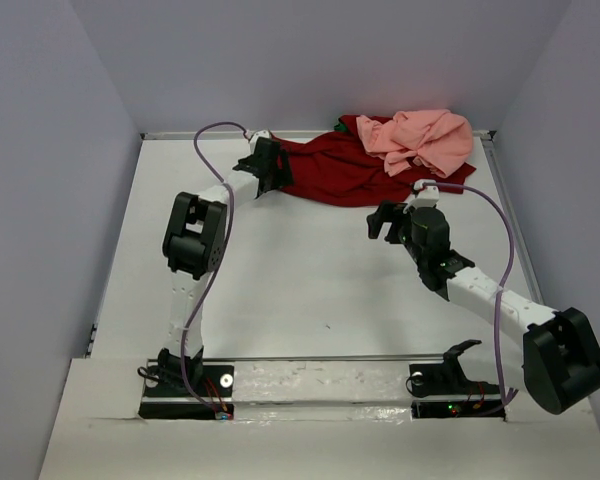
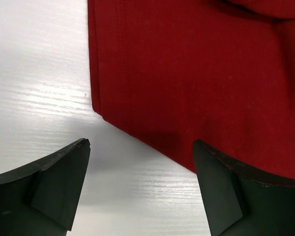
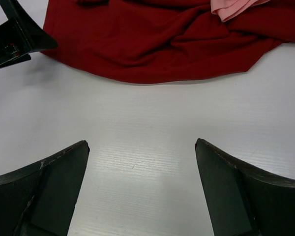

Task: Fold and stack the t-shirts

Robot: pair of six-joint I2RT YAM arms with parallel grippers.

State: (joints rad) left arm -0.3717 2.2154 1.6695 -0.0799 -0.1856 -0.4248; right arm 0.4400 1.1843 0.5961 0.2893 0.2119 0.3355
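The red shirt is spread crumpled at the far side of the table. The pink shirt is heaped on the red shirt's right end. The left gripper is held wide open, empty, at the red shirt's left corner; contact unclear. The right gripper is held wide open, empty, near the red shirt's front edge, apart from it.
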